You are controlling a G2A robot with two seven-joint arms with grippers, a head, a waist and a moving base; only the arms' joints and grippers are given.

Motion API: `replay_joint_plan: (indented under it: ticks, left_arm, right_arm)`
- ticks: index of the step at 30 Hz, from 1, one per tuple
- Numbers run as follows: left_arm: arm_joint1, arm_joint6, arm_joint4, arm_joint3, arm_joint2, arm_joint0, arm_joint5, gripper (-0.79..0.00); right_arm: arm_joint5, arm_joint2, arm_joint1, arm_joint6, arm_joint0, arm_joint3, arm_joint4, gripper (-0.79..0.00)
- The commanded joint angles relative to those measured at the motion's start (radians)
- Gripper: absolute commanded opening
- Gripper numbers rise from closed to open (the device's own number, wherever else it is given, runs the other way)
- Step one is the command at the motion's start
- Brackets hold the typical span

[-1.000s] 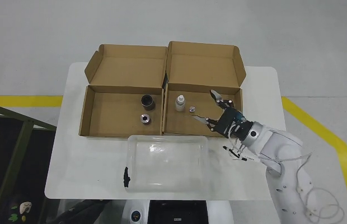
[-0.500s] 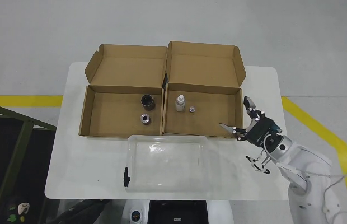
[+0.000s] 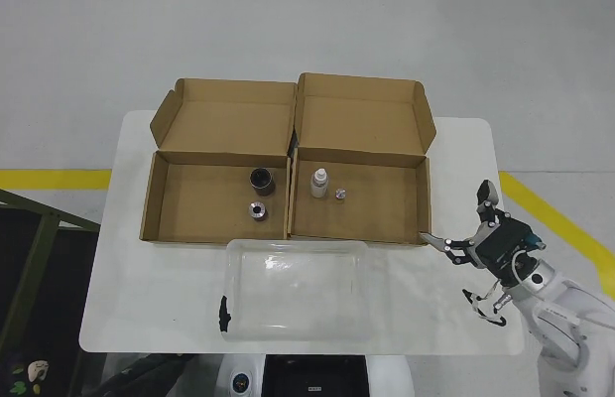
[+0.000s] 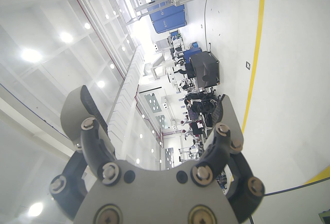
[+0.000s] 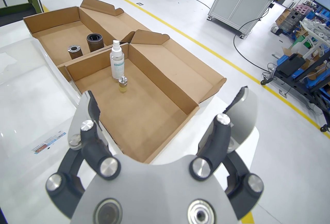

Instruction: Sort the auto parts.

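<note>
Right hand (image 3: 453, 210) now hangs over the right margin of the counter (image 3: 129, 288), withdrawn from above the right box (image 3: 407, 203); jaws apart, nothing held. Small brass fitting (image 3: 339, 195) stands in that box just beside the spray bottle (image 3: 318, 183), apparently its sorted place. Dark sleeve (image 3: 261, 180) and metal bushing (image 3: 254, 208) share the left box (image 3: 193, 203), likely grouped by kind. Left hand (image 4: 154, 96) is spread too, aimed off at the room.
</note>
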Motion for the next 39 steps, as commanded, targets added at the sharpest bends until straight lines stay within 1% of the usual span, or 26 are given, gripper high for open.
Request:
replay_joint_plan:
  ticks: [1, 3, 39]
  left_arm:
    - [0.000, 0.000, 0.000, 0.000, 0.000, 0.000, 0.000, 0.000]
    - [0.000, 0.000, 0.000, 0.000, 0.000, 0.000, 0.000, 0.000]
    - [0.000, 0.000, 0.000, 0.000, 0.000, 0.000, 0.000, 0.000]
  right_arm:
    - [0.005, 0.009, 0.003, 0.035, -0.013, -0.012, -0.032, 0.000]
    - [0.016, 0.010, 0.004, 0.037, -0.019, -0.026, -0.020, 0.000]
    - [0.016, 0.010, 0.004, 0.035, -0.020, -0.026, -0.017, 0.000]
